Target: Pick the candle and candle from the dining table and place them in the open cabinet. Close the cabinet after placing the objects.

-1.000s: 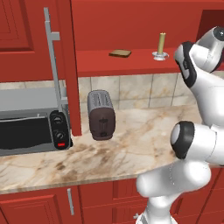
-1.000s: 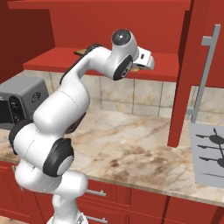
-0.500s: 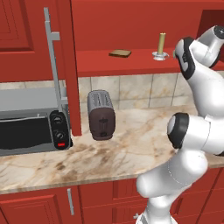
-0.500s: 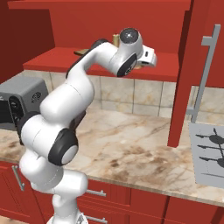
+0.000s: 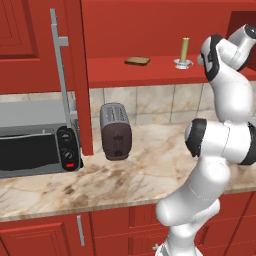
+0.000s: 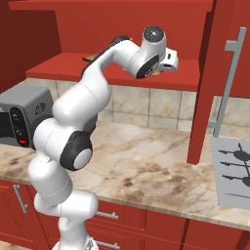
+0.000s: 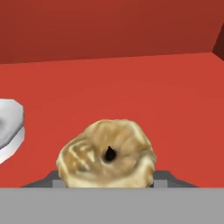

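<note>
My gripper (image 7: 107,186), reached into the open cabinet (image 5: 150,70). Its jaws stand partly closed on the squat brass-gold candle (image 7: 107,153), which sits between them just above the red inner shelf (image 7: 131,87). On that shelf, the slim stick candle on its clear dish (image 5: 184,52) stands upright beside my wrist, with the flat brown slab (image 5: 137,61) farther along toward the door (image 5: 75,75). I judge the squat candle light, stiff and waxy-slick; a hold across its round flanks suits it best, firm but without crushing the scalloped rim.
</note>
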